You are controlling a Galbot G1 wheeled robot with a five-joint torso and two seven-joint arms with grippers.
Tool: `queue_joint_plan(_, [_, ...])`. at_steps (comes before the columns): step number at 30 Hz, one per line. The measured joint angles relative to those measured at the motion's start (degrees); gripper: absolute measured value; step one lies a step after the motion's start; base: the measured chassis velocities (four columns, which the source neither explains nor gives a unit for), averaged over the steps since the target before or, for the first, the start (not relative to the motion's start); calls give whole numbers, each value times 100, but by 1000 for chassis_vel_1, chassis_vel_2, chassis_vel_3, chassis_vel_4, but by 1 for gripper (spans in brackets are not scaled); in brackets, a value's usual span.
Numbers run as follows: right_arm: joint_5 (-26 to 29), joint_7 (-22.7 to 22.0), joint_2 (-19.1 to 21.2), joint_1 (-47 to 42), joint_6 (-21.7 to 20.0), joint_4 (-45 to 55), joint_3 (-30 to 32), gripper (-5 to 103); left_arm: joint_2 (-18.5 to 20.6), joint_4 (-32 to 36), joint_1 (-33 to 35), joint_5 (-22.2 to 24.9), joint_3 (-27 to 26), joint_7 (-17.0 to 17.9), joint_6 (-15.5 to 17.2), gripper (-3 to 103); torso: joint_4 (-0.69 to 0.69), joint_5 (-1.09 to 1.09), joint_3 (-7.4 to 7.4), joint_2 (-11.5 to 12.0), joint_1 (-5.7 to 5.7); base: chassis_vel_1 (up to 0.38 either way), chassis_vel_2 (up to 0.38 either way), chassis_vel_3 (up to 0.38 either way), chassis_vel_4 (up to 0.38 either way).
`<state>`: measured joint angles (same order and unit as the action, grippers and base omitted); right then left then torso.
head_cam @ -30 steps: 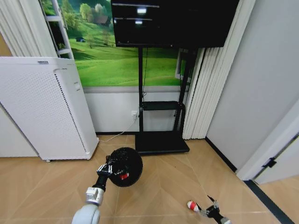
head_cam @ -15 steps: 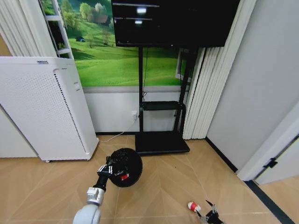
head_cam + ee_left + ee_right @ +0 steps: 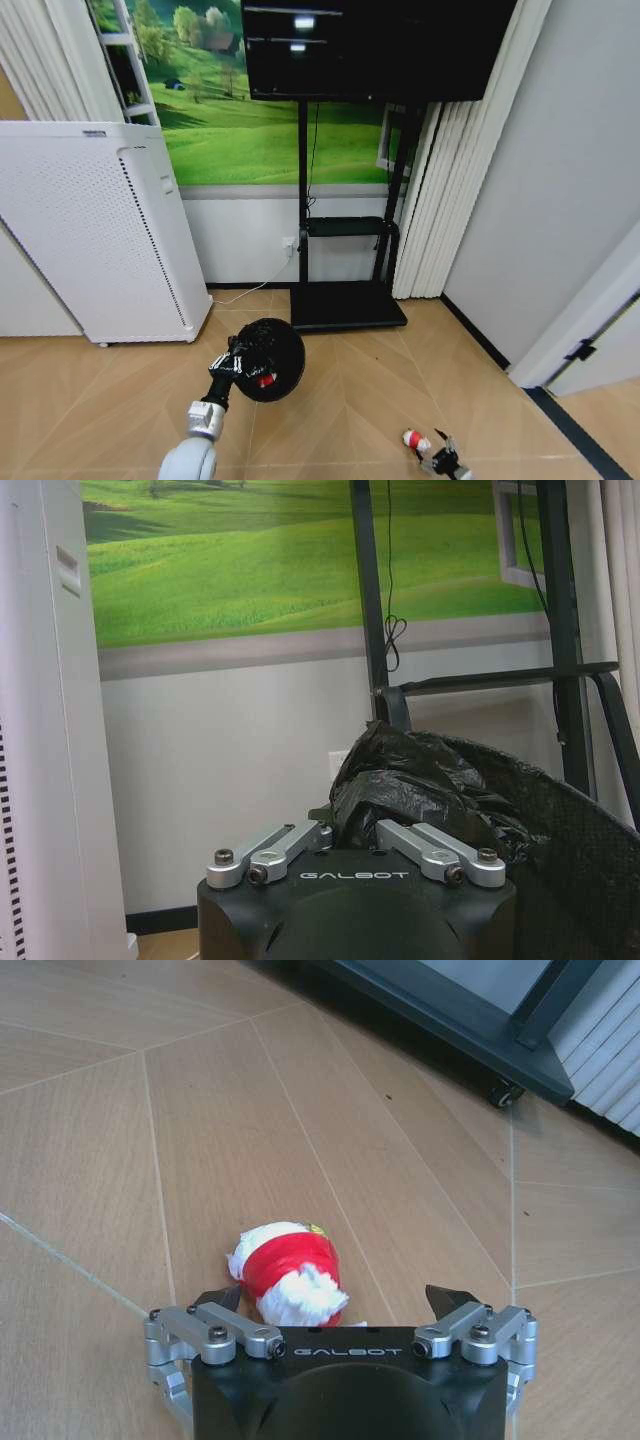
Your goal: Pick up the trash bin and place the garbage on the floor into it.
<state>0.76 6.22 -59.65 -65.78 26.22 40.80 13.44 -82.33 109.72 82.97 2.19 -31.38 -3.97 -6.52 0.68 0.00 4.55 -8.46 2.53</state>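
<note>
A red-and-white packet (image 3: 288, 1273) lies on the wooden floor (image 3: 90, 1140), directly in front of the right gripper (image 3: 340, 1305). In the right wrist view it sits between the two fingers but nearer to one of them, and its white crumpled end points toward the gripper body. The fingers are spread wide apart and hold nothing; I cannot tell for sure if the nearer fingertip touches the packet or is only just beside it. In the head view the same packet (image 3: 413, 439) is low on the robot's right side, with the right gripper (image 3: 440, 462) just behind it near the lower edge.

The left gripper (image 3: 232, 362) is at the rim of the trash bin (image 3: 268, 357), which is in front of the robot, left of centre. In the left wrist view its fingers are closed on the black liner bag (image 3: 420, 795) at the rim. Something red and white (image 3: 264, 378) is visible inside the bin. A tall white perforated appliance (image 3: 90, 230) stands behind on the left, and a black TV stand (image 3: 345, 300) is at the wall.
</note>
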Motion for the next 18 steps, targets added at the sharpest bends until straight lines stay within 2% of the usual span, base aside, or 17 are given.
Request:
queue_joint_plan(12, [-164,10,-160,343,69,-353,-135,102,29,-74,-28,16,-24,0,-24,7,0,0,0,0,0,0,0,0,0])
queue_joint_plan(13, [-168,20,-160,355,74,-366,-136,92,30,-79,-32,18,-25,0,-25,7,0,0,0,0,0,0,0,0,0])
queue_joint_plan(14, [-175,58,-160,375,98,-394,-136,87,31,-96,-40,19,-24,0,-27,7,0,0,0,0,0,0,0,0,0])
queue_joint_plan(16, [-179,86,-160,382,124,-416,-132,87,31,-109,-44,20,-20,0,-28,7,0,0,0,-1,0,0,0,0,0])
queue_joint_plan(17, [-183,114,-156,379,163,-442,-117,76,26,-130,-46,20,-10,0,-34,7,0,0,0,-1,0,0,0,0,0])
queue_joint_plan(18, [-183,114,-156,379,163,-442,-117,76,26,-130,-46,20,-10,0,-34,7,0,0,0,-1,0,0,0,0,0])
